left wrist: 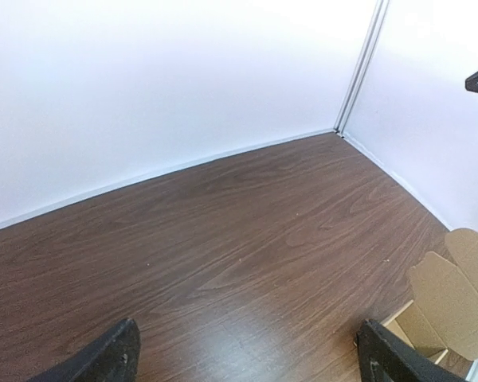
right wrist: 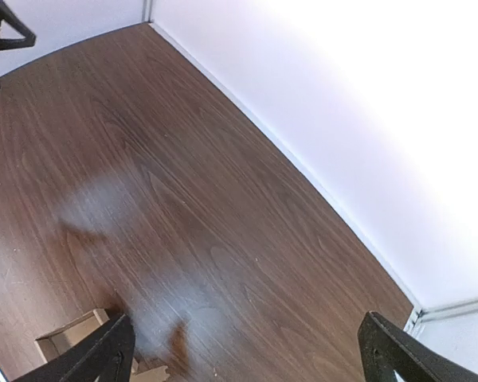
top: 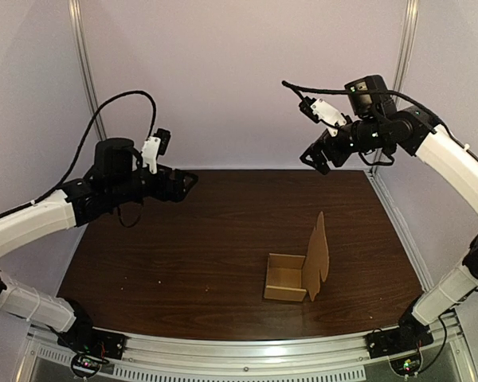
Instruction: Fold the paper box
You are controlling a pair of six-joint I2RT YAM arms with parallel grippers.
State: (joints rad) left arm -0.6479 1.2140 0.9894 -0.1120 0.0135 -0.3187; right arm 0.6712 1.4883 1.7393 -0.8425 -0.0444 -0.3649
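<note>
A brown paper box (top: 296,270) sits on the dark wooden table (top: 191,239), right of centre near the front, its tall lid flap standing upright. The same box (left wrist: 446,306) shows at the lower right edge of the left wrist view, and a corner of the box (right wrist: 72,334) shows at the bottom left of the right wrist view. My left gripper (top: 187,185) hovers open above the table's back left, far from the box. High over the back right my right gripper (top: 317,159) hangs open, holding nothing.
White walls with metal corner posts (top: 84,64) enclose the table on three sides. A metal rail (top: 247,354) runs along the near edge between the arm bases. Small crumbs speckle the wood.
</note>
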